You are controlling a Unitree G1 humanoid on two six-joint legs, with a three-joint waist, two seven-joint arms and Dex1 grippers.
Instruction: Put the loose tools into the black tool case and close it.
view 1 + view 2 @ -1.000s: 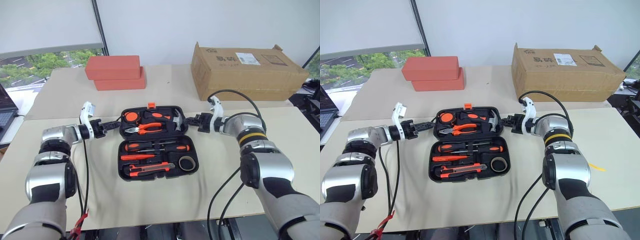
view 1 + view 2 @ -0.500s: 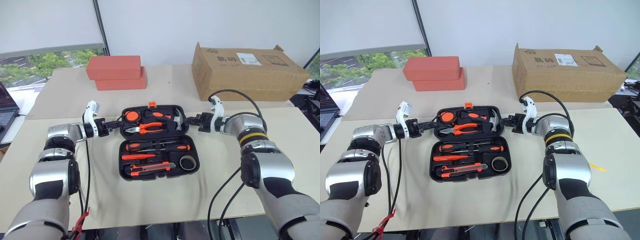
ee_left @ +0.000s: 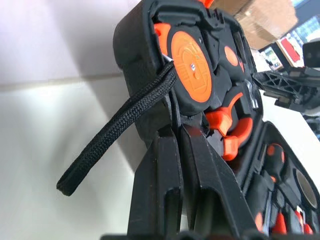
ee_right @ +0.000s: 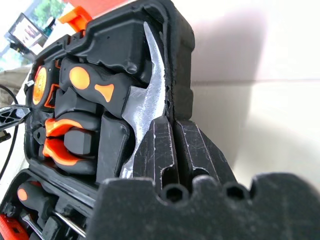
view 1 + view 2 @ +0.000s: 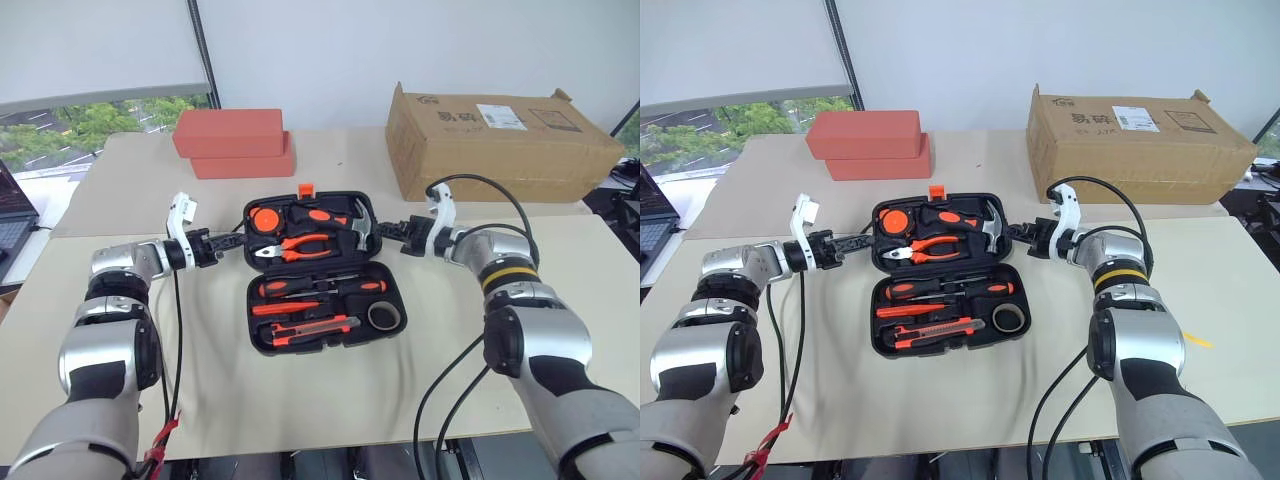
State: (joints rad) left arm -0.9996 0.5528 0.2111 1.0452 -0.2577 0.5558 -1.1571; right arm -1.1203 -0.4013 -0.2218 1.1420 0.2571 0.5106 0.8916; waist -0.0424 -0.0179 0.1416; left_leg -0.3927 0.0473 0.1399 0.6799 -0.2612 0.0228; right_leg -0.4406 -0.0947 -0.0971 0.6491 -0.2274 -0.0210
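Observation:
The black tool case lies open on the table, its far half tilted up off the surface. My left gripper is shut on that half's left rim. My right gripper is shut on its right rim. In the near half sit two screwdrivers, a utility knife and a grey tape roll. The raised half holds the pliers, a hammer and a round orange tape measure. An orange latch sticks up at its far edge.
Two red-orange blocks are stacked at the back left. A brown cardboard box stands at the back right. Black cables loop off both wrists. A black braided strap hangs from the tape measure by my left fingers.
My left gripper has closed on the case's left rim. Both grippers have risen a little, and the far half of the case has tipped up from lying flat.

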